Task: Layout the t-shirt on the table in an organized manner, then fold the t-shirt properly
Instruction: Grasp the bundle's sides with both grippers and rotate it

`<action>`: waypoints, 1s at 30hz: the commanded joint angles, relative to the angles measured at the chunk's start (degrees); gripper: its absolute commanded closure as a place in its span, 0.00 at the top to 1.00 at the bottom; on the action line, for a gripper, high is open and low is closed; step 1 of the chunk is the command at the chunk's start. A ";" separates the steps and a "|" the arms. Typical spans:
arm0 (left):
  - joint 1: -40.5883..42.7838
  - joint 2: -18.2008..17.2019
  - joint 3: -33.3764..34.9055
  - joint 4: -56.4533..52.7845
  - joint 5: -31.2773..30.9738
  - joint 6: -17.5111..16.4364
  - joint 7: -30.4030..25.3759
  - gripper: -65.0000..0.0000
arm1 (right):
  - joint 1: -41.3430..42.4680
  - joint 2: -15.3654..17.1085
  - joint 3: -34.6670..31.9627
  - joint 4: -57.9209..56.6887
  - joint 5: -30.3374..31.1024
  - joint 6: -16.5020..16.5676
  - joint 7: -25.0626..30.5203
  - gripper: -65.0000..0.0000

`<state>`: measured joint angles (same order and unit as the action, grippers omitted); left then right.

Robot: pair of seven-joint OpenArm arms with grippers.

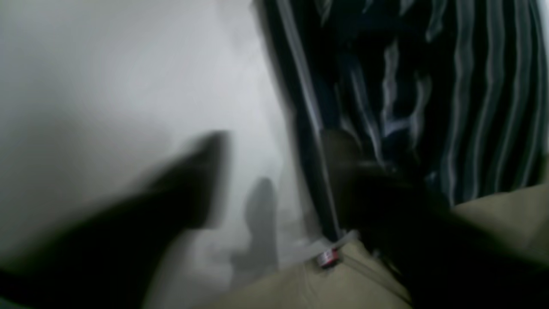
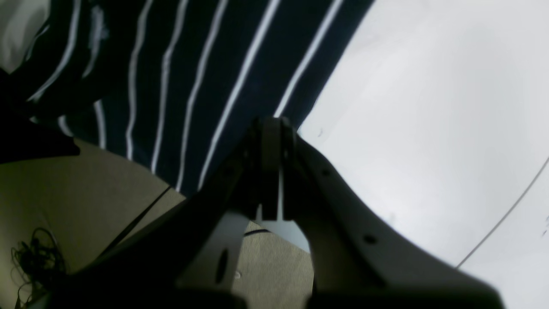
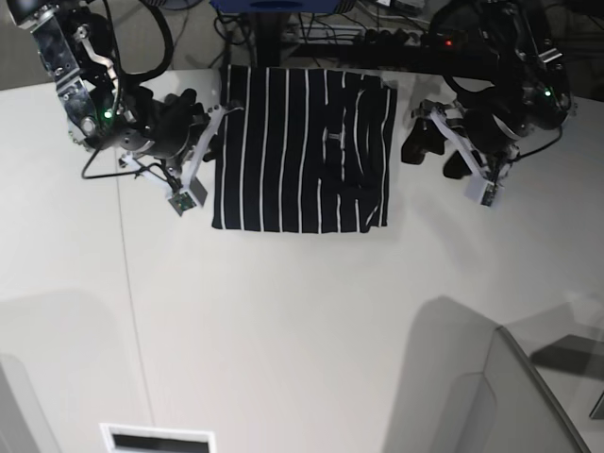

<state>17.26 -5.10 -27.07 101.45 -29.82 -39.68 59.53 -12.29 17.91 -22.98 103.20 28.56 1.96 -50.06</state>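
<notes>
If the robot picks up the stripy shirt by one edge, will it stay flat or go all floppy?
Probably floppy: the t-shirt is soft cloth, already wrinkled along one side. It likely sags and drags on the smooth table. It looks light, too.

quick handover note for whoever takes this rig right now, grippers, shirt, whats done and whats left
Left gripper: open, just off the shirt's side edge, holding nothing.
Right gripper: shut and empty, near the shirt's opposite edge.
Shirt: at the far side of the table, a rough rectangle with rumpled cloth near the left gripper.
Done: apparently laid out and partly folded.
Left: smooth that side and finish the folds.
</notes>
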 commanded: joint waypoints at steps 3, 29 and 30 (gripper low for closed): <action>-0.68 -2.50 -0.23 -4.44 -8.64 -0.32 -0.58 1.00 | 0.12 0.07 0.17 -0.21 0.50 0.11 0.70 0.00; -7.81 -4.00 19.55 -33.19 -12.42 -0.32 -17.99 0.71 | 0.29 0.51 -3.87 -2.05 0.41 0.11 0.70 0.00; -7.81 -4.00 19.47 -33.19 -12.42 -0.32 -17.99 0.57 | 0.29 0.51 -3.87 -2.14 0.41 0.11 0.70 0.00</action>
<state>9.26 -8.82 -7.57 67.83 -42.52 -40.34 40.77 -12.29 18.11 -27.11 100.36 28.34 1.96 -50.09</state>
